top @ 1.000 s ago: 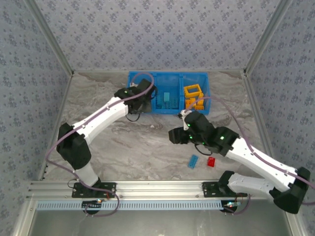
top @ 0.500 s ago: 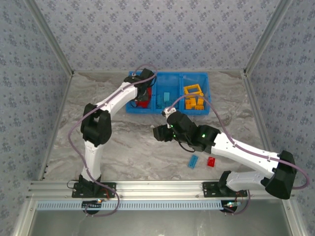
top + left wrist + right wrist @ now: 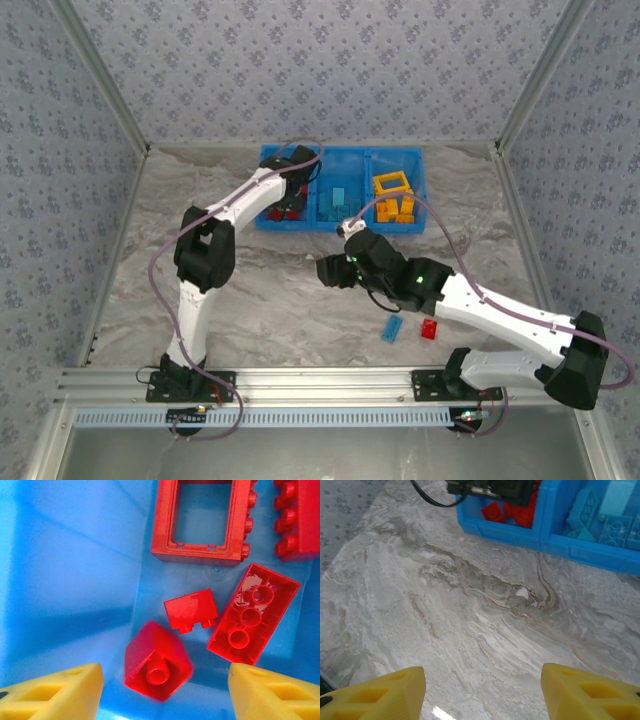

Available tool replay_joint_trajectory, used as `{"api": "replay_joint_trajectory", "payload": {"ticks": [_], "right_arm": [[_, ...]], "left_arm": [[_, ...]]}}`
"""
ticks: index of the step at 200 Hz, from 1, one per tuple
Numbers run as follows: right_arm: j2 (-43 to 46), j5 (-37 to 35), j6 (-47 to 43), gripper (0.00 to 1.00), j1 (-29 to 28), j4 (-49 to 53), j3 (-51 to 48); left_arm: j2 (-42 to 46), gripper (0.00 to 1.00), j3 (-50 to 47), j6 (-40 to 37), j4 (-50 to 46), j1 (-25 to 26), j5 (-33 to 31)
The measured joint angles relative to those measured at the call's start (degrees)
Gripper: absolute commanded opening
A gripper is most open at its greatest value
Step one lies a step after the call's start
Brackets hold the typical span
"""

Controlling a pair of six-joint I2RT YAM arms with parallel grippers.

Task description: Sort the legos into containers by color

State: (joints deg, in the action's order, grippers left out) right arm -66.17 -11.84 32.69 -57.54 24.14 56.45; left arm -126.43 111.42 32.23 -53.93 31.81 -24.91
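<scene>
Tray [image 3: 390,150]: my left pincer [image 3: 164,680] spread above its left compartment, blurred small red brick [image 3: 157,661] unpinched below. My right pincer [image 3: 482,680] spread, empty, over surface [image 3: 470,620]. One blue brick [image 3: 392,328] and one red brick [image 3: 429,330] lie loose there.

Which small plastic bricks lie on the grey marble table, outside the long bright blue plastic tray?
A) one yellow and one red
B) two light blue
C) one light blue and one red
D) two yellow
C: a light blue brick and a red brick lie beside each other on the table, well apart from the blue tray.
</scene>
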Motion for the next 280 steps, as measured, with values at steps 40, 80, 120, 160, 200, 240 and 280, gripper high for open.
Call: {"api": "replay_joint_trajectory", "payload": {"ticks": [40,80,120,160,200,240,280], "right_arm": [[4.11,-3.52,6.29,0.65,0.15,7.28,-1.18],[8.5,-5.07,20.92,0.66,1.79,20.09,-4.11],[9.97,-0.55,34.32,0.69,2.67,28.04,-12.37],[7.76,5.57,41.99,0.7,3.48,26.47,-18.78],[3.32,8.31,44.48,0.69,4.46,21.86,-21.68],[1.53,9.09,45.05,0.54,6.21,17.92,-23.91],[0.55,9.11,44.61,0.43,7.91,15.65,-25.07]], "left_arm": [[3.13,0.67,-0.17,0.81,-0.61,0.92,-0.02],[18.56,0.69,-7.21,1.51,1.09,6.12,0.09],[39.89,0.71,-26.49,-2.82,11.47,17.44,6.69],[54.07,0.71,-44.57,-6.1,18.08,27.63,18.75],[61.22,0.71,-52.43,-5.14,18.47,35.04,23.65],[63.87,0.7,-54.82,-2.8,19.23,35.63,23.98],[63.87,0.69,-54.82,-2.14,20.61,36.09,23.54]]}}
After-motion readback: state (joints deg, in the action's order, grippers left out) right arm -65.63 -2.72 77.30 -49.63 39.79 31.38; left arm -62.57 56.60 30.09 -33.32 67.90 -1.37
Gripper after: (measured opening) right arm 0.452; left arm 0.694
